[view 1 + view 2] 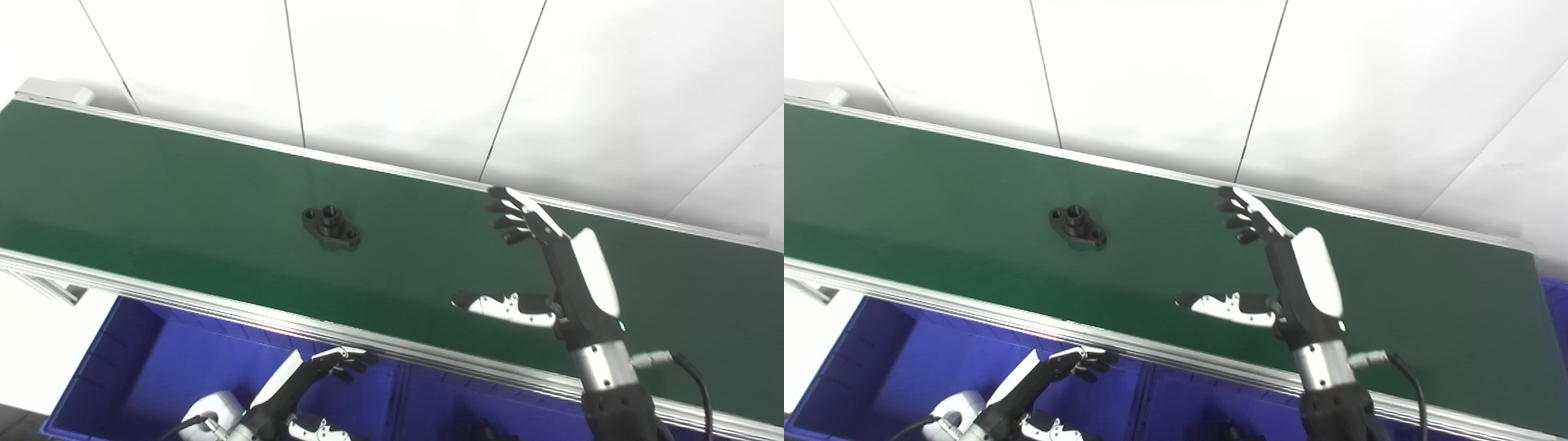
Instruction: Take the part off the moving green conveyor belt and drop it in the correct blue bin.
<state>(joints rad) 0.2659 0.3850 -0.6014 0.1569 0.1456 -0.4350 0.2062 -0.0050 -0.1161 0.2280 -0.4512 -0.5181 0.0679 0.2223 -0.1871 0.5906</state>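
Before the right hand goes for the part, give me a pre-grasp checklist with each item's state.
1. Part lying flat on the green belt, nothing touching it: ok.
2. Right hand open, fingers and thumb spread: ok.
3. Right hand above the belt, apart from the part: ok.
4. Left hand off the belt, low over the blue bin: ok.
5. Belt speed and direction: cannot tell.
6. Which bin is correct: cannot tell.

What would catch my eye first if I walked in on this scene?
Probably the long green belt running across the picture, with one small black part lying alone near its middle. To the part's right, the right hand hangs open above the belt, fingers spread, while the left hand waits low over a blue bin.
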